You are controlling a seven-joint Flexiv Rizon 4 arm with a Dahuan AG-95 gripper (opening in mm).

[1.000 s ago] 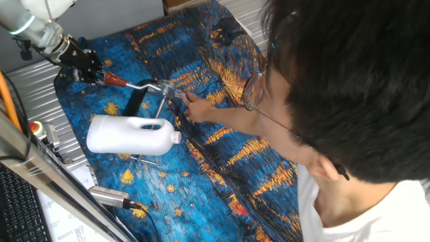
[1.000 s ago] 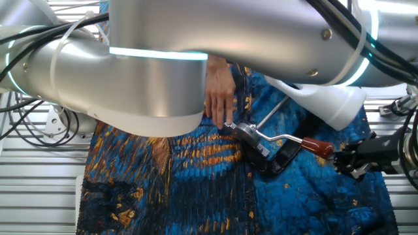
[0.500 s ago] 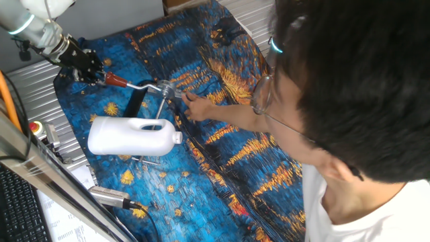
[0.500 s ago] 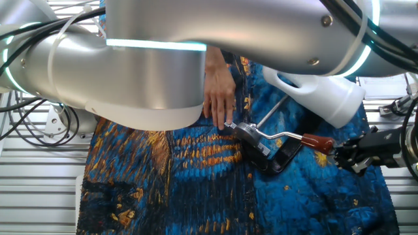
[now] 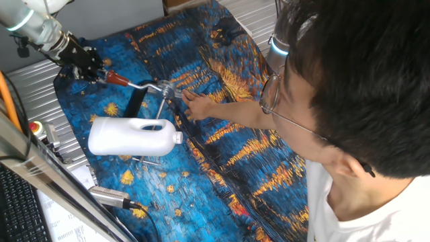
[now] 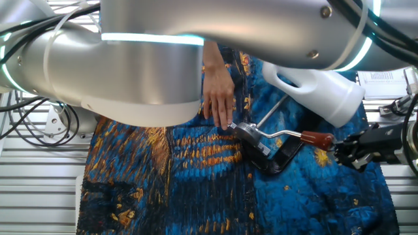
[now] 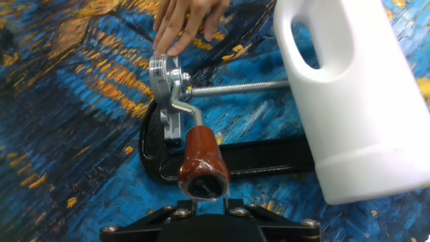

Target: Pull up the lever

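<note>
**At the red tip of the lever, jug alongside**

A starry blue-and-gold cloth [image 5: 222, 134] covers the table under me, lying over ribbed metal that shows at its edges. A person in glasses [image 5: 349, 101] leans in over it from one side, and their hand [image 5: 201, 107] rests with its fingertips on the clamp's metal head. My silver arm [image 6: 196, 59] fills the upper half of the other fixed view.

A big white plastic jug [image 5: 131, 136] lies on its side on the cloth, cap end toward the person's hand; in my hand view it stands just beside the clamp, over the long threaded screw [image 7: 235, 87] that runs out from the clamp head. The clamp [image 7: 168, 101] is large, with a bright metal head and a black frame [image 7: 242, 158].

The lever [image 6: 290, 137], a slim silver rod hinged at that clamp, runs from it toward me, rising well above the cloth, and ends in a short red-brown tip [image 7: 201, 158]. My gripper [image 5: 91, 70] is right at the end of that tip. From my hand view the tip points straight at the camera, just above my black hand body; my fingers themselves show at the end of the tip in the other fixed view, narrow or closed there, not wide.
</note>
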